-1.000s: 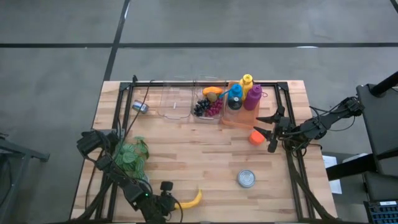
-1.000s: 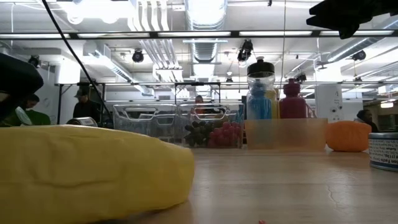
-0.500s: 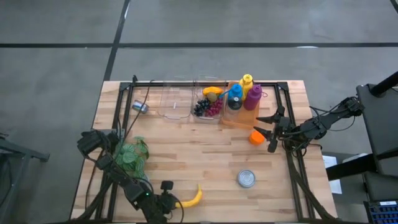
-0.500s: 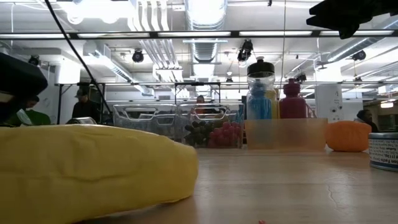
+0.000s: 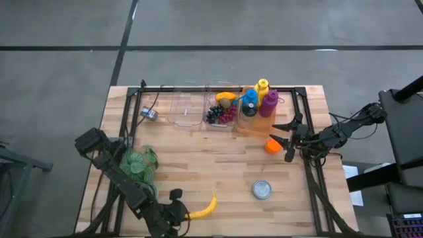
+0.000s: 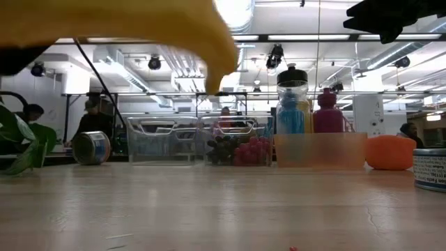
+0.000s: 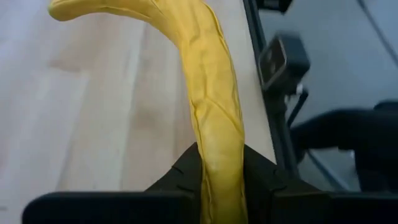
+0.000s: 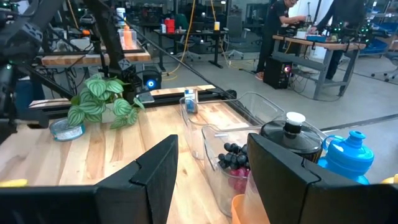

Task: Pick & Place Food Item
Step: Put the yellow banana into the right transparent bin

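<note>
Gripping the banana [image 7: 211, 106] clear of the table [image 5: 198, 168], left jaws clamp it; right jaws stand open.

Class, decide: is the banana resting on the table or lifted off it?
Lifted. The left pincer is shut on the banana; in the low view the banana hangs high above the table.

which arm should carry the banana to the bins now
Left. The left gripper is shut on the banana and has it off the table. The right gripper waits open beside the orange ball.
</note>
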